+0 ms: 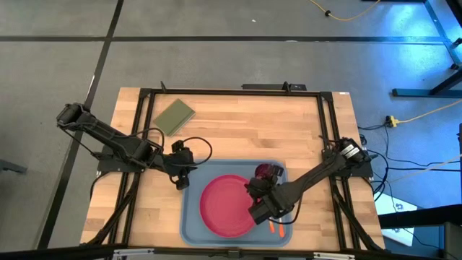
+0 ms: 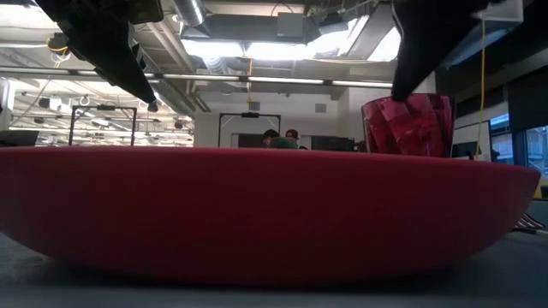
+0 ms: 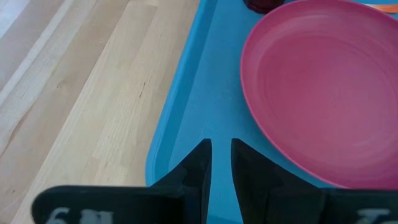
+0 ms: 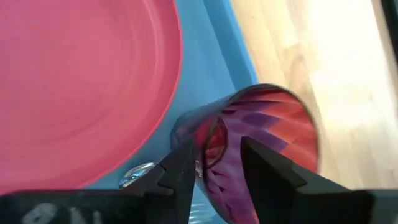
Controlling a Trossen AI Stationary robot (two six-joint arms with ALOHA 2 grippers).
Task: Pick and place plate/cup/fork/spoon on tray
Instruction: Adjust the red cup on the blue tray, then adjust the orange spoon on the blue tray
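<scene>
The right end effector point(image 4: 214, 165), fingers apart and empty, hovers over the tray point(image 1: 193, 217); the cup point(image 4: 261, 143) lies directly ahead.

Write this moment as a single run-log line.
plate, cup, orange-handled utensils on tray | left hand nearly shut, empty, over tray's edge | right hand near cup, open

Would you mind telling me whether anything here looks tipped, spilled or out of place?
Nothing stands out: the plate lies flat on the tray, and the cup stands upright beside it.
</scene>
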